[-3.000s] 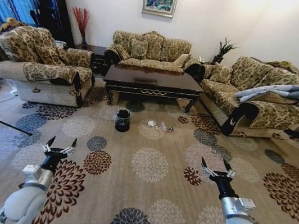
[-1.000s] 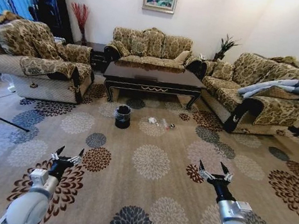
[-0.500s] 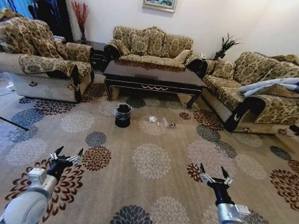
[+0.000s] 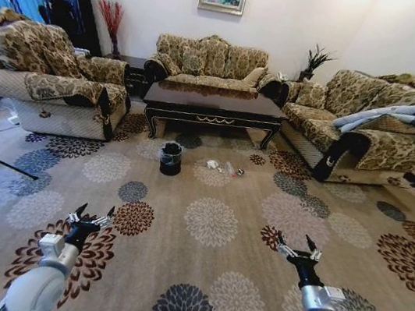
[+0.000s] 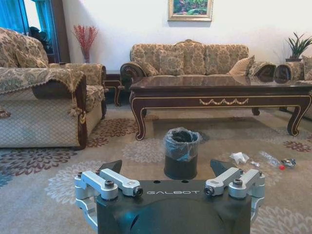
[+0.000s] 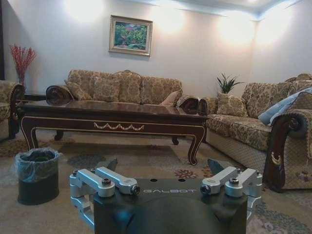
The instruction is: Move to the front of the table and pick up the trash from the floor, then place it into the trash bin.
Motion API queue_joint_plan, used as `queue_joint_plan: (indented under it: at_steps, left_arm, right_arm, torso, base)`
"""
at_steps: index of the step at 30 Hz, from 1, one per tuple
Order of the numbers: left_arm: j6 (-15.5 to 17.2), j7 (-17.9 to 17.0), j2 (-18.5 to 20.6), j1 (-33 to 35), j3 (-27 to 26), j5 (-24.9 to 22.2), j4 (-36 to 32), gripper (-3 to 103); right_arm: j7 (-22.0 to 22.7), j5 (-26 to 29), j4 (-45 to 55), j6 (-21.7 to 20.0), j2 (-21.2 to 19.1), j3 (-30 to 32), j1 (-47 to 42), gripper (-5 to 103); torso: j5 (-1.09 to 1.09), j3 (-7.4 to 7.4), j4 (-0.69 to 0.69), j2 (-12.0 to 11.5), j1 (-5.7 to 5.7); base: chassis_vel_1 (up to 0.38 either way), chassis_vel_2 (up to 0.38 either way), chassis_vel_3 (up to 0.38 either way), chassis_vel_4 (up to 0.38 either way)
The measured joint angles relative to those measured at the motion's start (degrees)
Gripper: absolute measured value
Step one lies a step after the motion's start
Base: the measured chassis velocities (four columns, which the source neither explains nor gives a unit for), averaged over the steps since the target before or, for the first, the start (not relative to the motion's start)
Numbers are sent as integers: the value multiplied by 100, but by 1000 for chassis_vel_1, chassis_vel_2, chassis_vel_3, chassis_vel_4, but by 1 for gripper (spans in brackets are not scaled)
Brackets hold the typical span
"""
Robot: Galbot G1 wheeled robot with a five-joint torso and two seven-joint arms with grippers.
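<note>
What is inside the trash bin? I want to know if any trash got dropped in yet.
The trash bin shows a clear crinkly bag over its rim and a dark opening; its bottom is hidden. The trash lies on the floor beside it.

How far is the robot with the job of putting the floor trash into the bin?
Nothing is finished. The trash lies on the floor beside the trash bin, before the table. The left gripper and right gripper are open, empty, far short. Approach, pickup and drop remain.
</note>
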Motion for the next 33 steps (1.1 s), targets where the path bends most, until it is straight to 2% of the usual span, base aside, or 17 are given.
queue_joint_plan:
  at_steps: [33]
  left_arm:
    - [-60,45,81,-25,27,4,-16,100]
  right_arm:
    - [-105,-223,27,64,-3,-22,-26,100]
  torso:
    - [1,-466,0,-804,-338]
  base:
    - [0,0,0,0]
